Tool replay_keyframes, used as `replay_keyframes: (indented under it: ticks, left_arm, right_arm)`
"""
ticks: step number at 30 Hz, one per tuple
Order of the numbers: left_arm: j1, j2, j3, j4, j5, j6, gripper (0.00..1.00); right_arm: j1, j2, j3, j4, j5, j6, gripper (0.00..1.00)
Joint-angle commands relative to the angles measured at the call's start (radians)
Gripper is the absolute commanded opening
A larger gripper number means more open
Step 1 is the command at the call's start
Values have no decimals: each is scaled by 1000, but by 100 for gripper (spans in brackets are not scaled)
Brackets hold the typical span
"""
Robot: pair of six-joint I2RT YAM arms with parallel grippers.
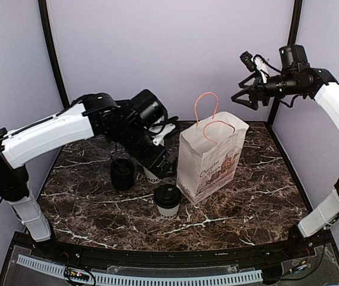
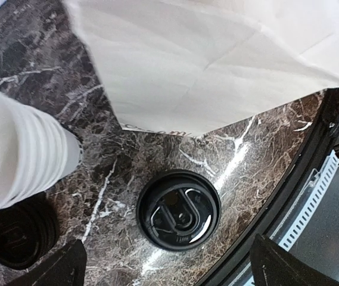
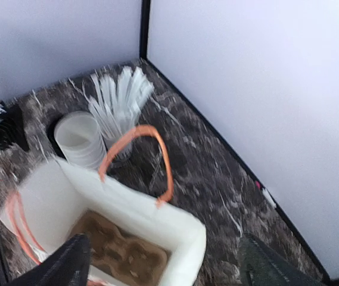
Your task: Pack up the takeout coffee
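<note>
The takeout coffee [image 1: 167, 200], a white cup with a black lid, stands on the marble table in front of the white paper bag's [image 1: 211, 156] left corner. In the left wrist view its lid [image 2: 179, 210] lies straight below, between the spread fingers. My left gripper [image 1: 161, 162] is open and empty, hovering above and just behind the cup [image 2: 169, 271]. My right gripper [image 1: 245, 95] is open and empty, held high above the bag's right side [image 3: 163, 271]. The bag [image 3: 175, 232] stands upright and open, with a brown cup carrier [image 3: 127, 255] in its bottom.
A stack of black lids [image 1: 122, 174] sits left of the coffee. A stack of lidless white cups [image 2: 20, 155] stands beside it, mostly under my left arm. A cup of white straws [image 3: 118, 98] stands behind the white cups. The orange handles [image 1: 207, 113] stick up. The table's front edge [image 2: 300, 179] is close.
</note>
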Motion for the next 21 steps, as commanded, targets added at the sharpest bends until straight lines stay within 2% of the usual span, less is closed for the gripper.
replay_keyframes:
  ticks: [1,3,6,10,12,16,21]
  left_arm:
    - [156,-209,-129,91,-5,14,99]
    - [243,-263,-216,141,-17,-3,99]
    - [297,-327,-305,187,-55,-8,99]
    - [308,-415,-415,277,-87,-22,99]
    - [308,-458,-483,299,-108,-22,99]
    - [310,-529,-584,265,-165,-28,99]
    - [314,-635,-682,289,-161,-47,99]
  right_arm:
    - [129,73,254,-44,-207,15,97]
    - [233,100,288,-49,-233,-17,99]
    - [395,188,309,-142,-145,-127,99]
    - [650,293,287,-238,181,-292,99]
    - [733,347,270,-264,336,-361,99]
    - [806,436,271,-294,445,-388,99]
    - [821,520,320,-321,437,-400,98]
